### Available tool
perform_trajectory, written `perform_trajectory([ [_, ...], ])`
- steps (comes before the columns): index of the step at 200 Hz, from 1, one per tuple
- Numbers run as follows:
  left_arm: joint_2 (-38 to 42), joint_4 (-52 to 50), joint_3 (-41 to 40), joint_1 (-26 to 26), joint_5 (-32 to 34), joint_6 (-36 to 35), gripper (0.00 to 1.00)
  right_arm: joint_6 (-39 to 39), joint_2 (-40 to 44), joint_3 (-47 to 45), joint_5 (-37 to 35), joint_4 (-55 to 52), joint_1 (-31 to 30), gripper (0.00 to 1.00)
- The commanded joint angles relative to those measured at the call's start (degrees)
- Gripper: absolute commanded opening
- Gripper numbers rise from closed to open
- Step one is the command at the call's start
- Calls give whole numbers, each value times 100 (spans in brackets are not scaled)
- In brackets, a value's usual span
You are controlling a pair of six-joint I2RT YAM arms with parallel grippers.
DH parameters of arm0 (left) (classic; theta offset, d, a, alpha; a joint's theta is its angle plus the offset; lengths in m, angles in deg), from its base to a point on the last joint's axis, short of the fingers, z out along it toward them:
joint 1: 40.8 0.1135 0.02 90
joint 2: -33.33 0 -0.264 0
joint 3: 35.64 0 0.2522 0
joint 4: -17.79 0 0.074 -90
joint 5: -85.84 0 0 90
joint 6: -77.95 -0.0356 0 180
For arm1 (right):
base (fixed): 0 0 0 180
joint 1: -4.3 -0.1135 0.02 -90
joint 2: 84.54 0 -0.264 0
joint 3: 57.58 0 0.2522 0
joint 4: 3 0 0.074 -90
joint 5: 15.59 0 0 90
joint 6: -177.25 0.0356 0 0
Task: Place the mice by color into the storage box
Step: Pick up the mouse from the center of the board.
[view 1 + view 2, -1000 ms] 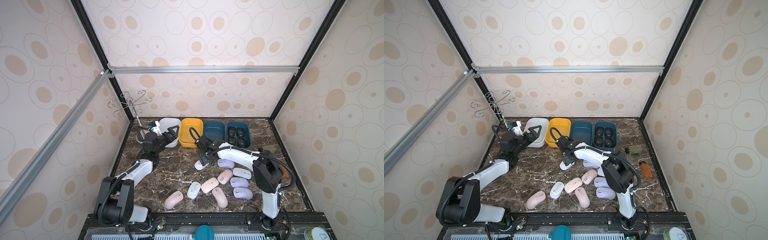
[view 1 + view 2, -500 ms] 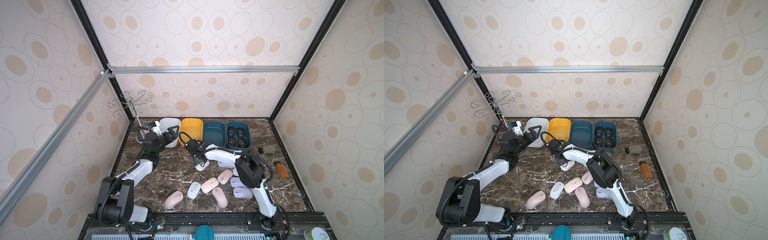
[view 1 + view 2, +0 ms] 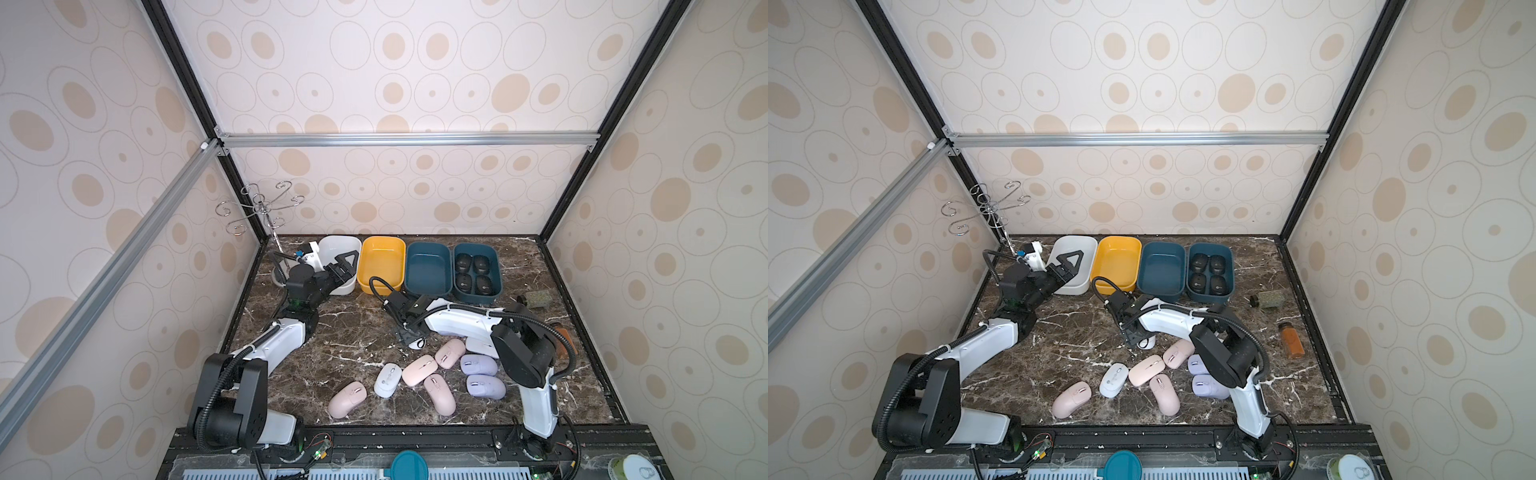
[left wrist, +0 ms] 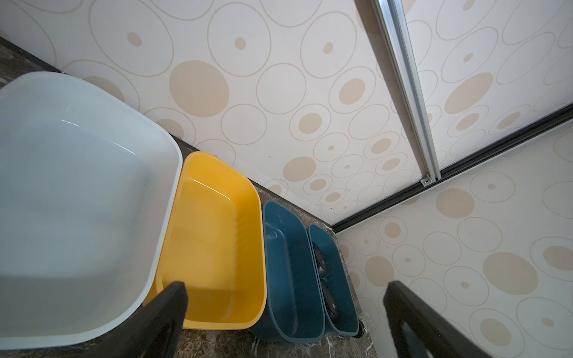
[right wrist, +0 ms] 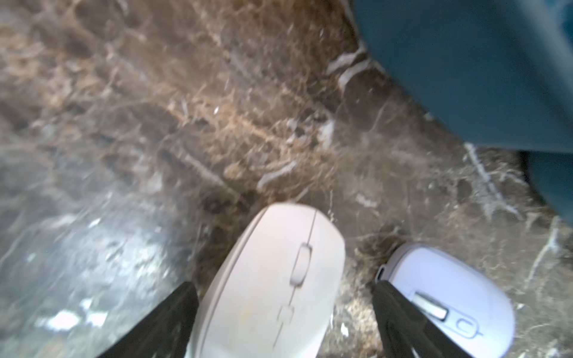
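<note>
The right gripper point(image 5: 284, 286) straddled a blurred white mouse point(image 5: 269, 248), jaws spread, unclamped; beside that mouse, a lavender mouse point(image 5: 449, 288) was partly cut off. The left gripper point(image 4: 285, 287) gaped empty.

Your yellow bin point(image 3: 381, 266): glossy plastic. In front of it, tabletop point(image 3: 353, 332) polished marble, white mouse point(image 5: 269, 279) smooth, matt.

In a top view the tabletop point(image 3: 353, 332) lies bare at centre frame, between the row of four bins point(image 3: 428, 266) along the back wall and the cluster of mice point(image 3: 419, 369) lower down. The right arm point(image 3: 461, 320) spans above that cluster. In the right wrist view a lavender mouse point(image 5: 459, 297) sits just beside one finger of the right gripper point(image 5: 283, 286).
</note>
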Motion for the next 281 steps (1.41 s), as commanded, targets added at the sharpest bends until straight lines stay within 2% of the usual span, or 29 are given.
perform_trajectory([
  [1, 30, 236, 48, 16, -85, 113, 100, 87, 261, -109, 1204, 79, 243, 86],
  [28, -8, 225, 59, 10, -141, 122, 100, 343, 224, -117, 1527, 52, 321, 81],
  [77, -56, 215, 101, -34, -215, 121, 100, 747, 204, -277, 1248, 44, 373, 73],
  [125, -40, 234, 96, -48, -227, 131, 100, 778, 202, -340, 1250, 26, 480, 76],
  [161, -49, 243, 96, -52, -237, 125, 100, 859, 270, -506, 1439, 113, 498, 67],
  [192, -60, 236, 96, -52, -227, 122, 100, 804, 386, -535, 1278, 168, 501, 60],
  [229, -48, 226, 104, -60, -227, 113, 100, 686, 760, -482, 939, 185, 498, 59],
  [281, -50, 225, 111, -58, -235, 104, 100, 457, 1006, 148, 365, 53, 591, 58],
])
